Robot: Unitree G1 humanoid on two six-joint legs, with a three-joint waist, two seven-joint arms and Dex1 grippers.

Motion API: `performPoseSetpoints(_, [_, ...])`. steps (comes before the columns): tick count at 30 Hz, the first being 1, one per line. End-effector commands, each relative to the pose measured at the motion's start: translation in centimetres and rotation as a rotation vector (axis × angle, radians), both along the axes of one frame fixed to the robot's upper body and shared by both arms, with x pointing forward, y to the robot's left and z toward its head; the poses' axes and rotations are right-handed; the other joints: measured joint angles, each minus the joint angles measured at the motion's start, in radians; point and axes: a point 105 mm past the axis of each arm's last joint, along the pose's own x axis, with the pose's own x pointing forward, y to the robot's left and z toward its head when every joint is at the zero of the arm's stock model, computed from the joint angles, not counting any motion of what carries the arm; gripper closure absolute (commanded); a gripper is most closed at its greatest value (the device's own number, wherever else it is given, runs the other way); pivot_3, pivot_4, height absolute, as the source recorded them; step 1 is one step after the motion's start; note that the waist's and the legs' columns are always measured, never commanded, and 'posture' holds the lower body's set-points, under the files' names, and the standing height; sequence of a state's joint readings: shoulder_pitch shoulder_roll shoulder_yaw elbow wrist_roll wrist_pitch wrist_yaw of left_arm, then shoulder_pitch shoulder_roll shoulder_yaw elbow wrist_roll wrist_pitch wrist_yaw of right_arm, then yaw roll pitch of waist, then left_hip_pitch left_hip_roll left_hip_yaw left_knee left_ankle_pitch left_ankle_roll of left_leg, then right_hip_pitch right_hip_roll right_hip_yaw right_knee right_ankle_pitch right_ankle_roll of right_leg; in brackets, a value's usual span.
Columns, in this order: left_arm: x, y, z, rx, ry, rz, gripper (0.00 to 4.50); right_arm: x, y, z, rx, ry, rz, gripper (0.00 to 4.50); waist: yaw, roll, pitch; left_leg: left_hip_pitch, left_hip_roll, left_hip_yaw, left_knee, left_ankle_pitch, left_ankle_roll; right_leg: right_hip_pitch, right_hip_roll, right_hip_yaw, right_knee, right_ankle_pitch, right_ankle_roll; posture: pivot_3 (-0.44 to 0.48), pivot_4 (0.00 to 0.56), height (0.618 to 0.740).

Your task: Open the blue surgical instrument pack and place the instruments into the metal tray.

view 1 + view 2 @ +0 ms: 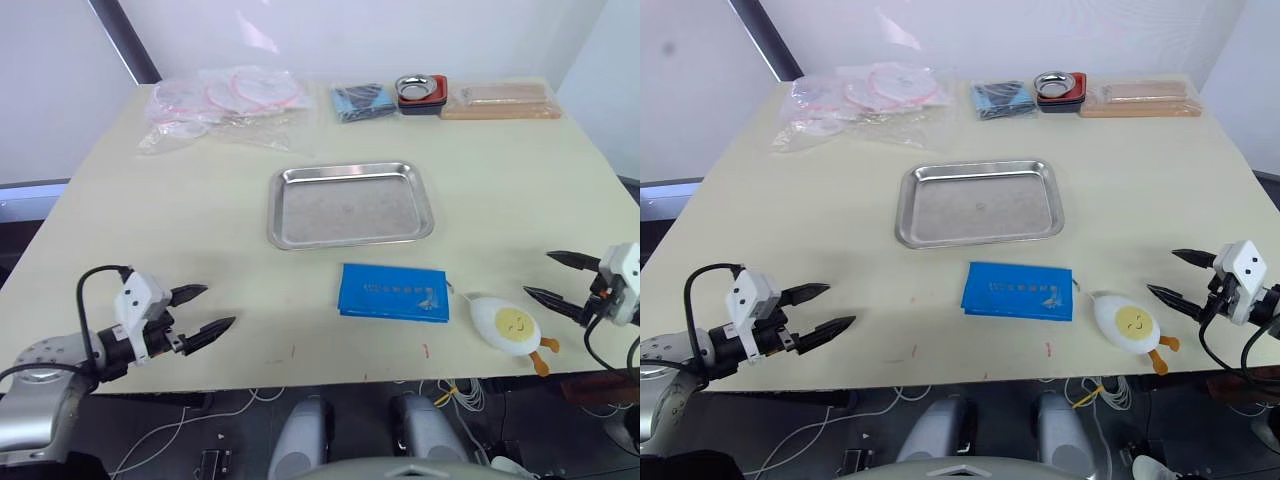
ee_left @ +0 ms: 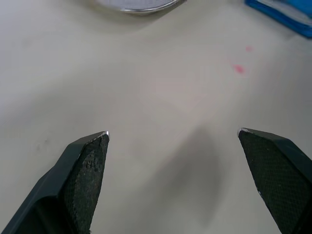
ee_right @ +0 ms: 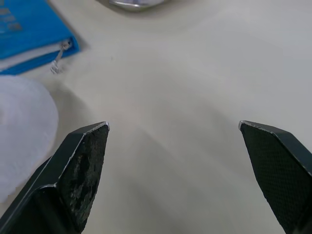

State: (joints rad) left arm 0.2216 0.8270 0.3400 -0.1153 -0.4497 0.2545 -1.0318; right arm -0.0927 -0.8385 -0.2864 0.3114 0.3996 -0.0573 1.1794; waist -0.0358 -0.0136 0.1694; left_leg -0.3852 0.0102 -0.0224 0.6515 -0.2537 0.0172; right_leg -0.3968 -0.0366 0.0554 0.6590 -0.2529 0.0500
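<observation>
Centrally, blue surgical instrument pack [image 1: 393, 292] lies between both gaping claws.

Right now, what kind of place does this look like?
Probably a lab bench staged for a medical-prep exercise: a cream table with a metal tray, a closed blue surgical instrument pack, and bagged tubing.

Cream table [image 1: 180, 200] against white wall [image 1: 400, 35]

We see bright, even light from overhead across the table [image 1: 150, 220], a dull sheen on the metal tray [image 1: 350, 204], a soft shadow on the tabletop ahead of the left gripper [image 2: 173, 134], the tray's rim blurred in both wrist views
</observation>
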Motion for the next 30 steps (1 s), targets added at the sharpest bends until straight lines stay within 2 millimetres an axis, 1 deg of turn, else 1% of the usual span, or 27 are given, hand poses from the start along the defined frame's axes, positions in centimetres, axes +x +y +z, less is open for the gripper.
performPoseSetpoints(1, [0.4,-1.3,0.7,0.008,-0.023,-0.084,0.03,0.4,1.4,1.3,0.022,-0.030,0.037,0.01,0.001,-0.001,0.000,0.000,0.000,0.000,0.000,0.000,0.000,0.000,0.000,0.000,0.000,0.000,0.000,0.000,0.150,0.740])
performPoseSetpoints(2, [0.5,-1.7,0.8,0.005,-0.021,-0.110,0.56,0.4,2.0,1.4,0.025,-0.023,0.059,0.26,0.001,-0.001,0.000,0.000,0.000,-0.001,0.000,0.000,0.000,0.000,0.000,-0.001,0.000,0.000,0.000,0.000,0.150,0.740])
performPoseSetpoints(3, [0.6,-2.2,0.8,0.001,-0.018,-0.138,0.81,0.3,2.6,1.5,0.029,-0.016,0.083,0.53,0.001,-0.001,0.000,0.000,0.000,-0.001,0.000,0.000,0.000,0.000,0.000,-0.001,0.000,0.000,0.000,0.000,0.150,0.740])
performPoseSetpoints(4, [0.6,-2.7,0.8,0.000,-0.014,-0.163,1.39,0.3,3.1,1.6,0.035,-0.009,0.104,0.90,0.001,-0.001,0.000,-0.001,0.000,-0.001,0.000,0.000,0.000,0.000,0.000,-0.001,0.000,0.000,0.000,0.000,0.150,0.740])
performPoseSetpoints(6, [0.8,-3.4,0.8,0.002,-0.007,-0.204,2.21,0.3,3.9,1.6,0.032,0.000,0.138,1.73,0.001,-0.001,0.000,-0.001,0.000,-0.001,0.000,0.000,0.000,0.000,0.000,-0.001,0.000,0.000,0.000,0.000,0.150,0.740])
performPoseSetpoints(7, [1.0,-3.9,0.7,0.005,-0.003,-0.231,2.74,0.4,4.5,1.5,0.008,0.005,0.164,2.29,0.001,-0.001,0.000,0.000,0.000,-0.001,0.000,0.000,0.000,0.000,0.000,-0.001,0.000,0.000,0.000,0.000,0.150,0.740])
performPoseSetpoints(8, [1.2,-4.4,0.7,0.000,0.005,-0.253,3.23,0.5,5.0,1.3,-0.019,0.007,0.189,2.73,0.001,-0.001,0.001,0.000,0.000,-0.001,0.000,0.000,0.000,0.000,0.000,-0.001,0.000,0.000,0.000,0.000,0.150,0.740])
performPoseSetpoints(9, [1.4,-4.8,0.7,-0.007,0.011,-0.271,3.43,0.6,5.4,1.2,-0.037,0.009,0.206,2.99,0.001,-0.001,0.001,0.000,0.000,-0.001,0.000,0.000,0.000,0.000,0.000,-0.001,0.000,0.000,0.000,0.000,0.150,0.740])
performPoseSetpoints(10, [1.6,-5.2,0.7,-0.010,0.012,-0.288,4.20,0.7,5.8,1.1,-0.046,0.015,0.219,3.79,0.001,-0.001,0.001,0.000,0.000,-0.001,0.000,0.000,0.000,0.000,0.000,-0.001,0.000,0.000,0.000,0.000,0.150,0.740])
performPoseSetpoints(12, [2.3,-6.2,0.9,-0.025,0.002,-0.321,4.48,1.0,7.0,1.1,-0.076,0.025,0.269,4.20,0.001,-0.001,0.001,0.000,0.000,-0.001,0.001,0.000,0.000,0.000,0.000,-0.001,0.000,0.000,0.000,0.000,0.150,0.740])
performPoseSetpoints(13, [2.6,-6.5,0.9,-0.022,-0.001,-0.338,4.50,1.1,7.5,1.2,-0.091,0.029,0.291,4.43,0.001,-0.001,0.001,0.000,0.000,-0.001,0.001,0.000,0.000,0.000,0.000,-0.001,0.000,0.000,0.000,0.000,0.150,0.740])
performPoseSetpoints(16, [3.1,-7.3,0.6,-0.006,0.001,-0.383,4.50,1.4,8.4,0.9,-0.134,0.061,0.330,4.43,0.000,-0.001,0.001,-0.001,0.000,-0.001,0.001,0.000,0.000,-0.001,0.001,-0.001,0.001,0.000,0.000,0.000,0.150,0.740])
performPoseSetpoints(18, [3.6,-8.2,0.4,-0.011,0.006,-0.420,4.50,1.4,8.9,0.1,-0.192,0.107,0.365,4.43,0.001,-0.001,0.002,-0.003,-0.001,-0.003,0.001,0.000,0.000,-0.001,0.001,-0.002,0.001,0.000,0.000,0.000,0.150,0.740])
performPoseSetpoints(21, [4.1,-9.2,-0.1,-0.014,0.013,-0.459,4.50,1.2,9.6,-0.6,-0.246,0.145,0.413,4.43,0.005,-0.001,0.002,-0.004,-0.001,-0.004,0.002,0.000,0.000,-0.001,0.001,-0.003,0.001,0.000,0.000,0.000,0.150,0.740])
performPoseSetpoints(25, [4.6,-10.0,-0.6,-0.012,0.010,-0.489,4.50,1.3,10.8,-0.6,-0.250,0.154,0.451,4.43,0.006,-0.001,0.002,-0.004,-0.001,-0.005,0.002,0.000,0.000,-0.001,0.001,-0.004,0.001,0.000,0.000,0.000,0.150,0.740])
performPoseSetpoints(26, [4.8,-10.5,-0.5,-0.019,0.006,-0.502,4.50,1.4,11.2,-0.6,-0.251,0.152,0.460,4.43,0.005,-0.001,0.002,-0.005,-0.001,-0.006,0.002,0.000,0.000,-0.001,0.001,-0.004,0.001,0.000,0.000,0.000,0.150,0.740])
performPoseSetpoints(30, [5.0,-11.5,-0.7,-0.030,0.003,-0.535,4.50,1.7,11.9,-0.7,-0.253,0.148,0.488,4.43,0.004,-0.002,0.002,-0.007,-0.001,-0.007,0.004,0.000,0.000,-0.003,0.001,-0.005,0.002,0.000,0.000,0.000,0.150,0.740])
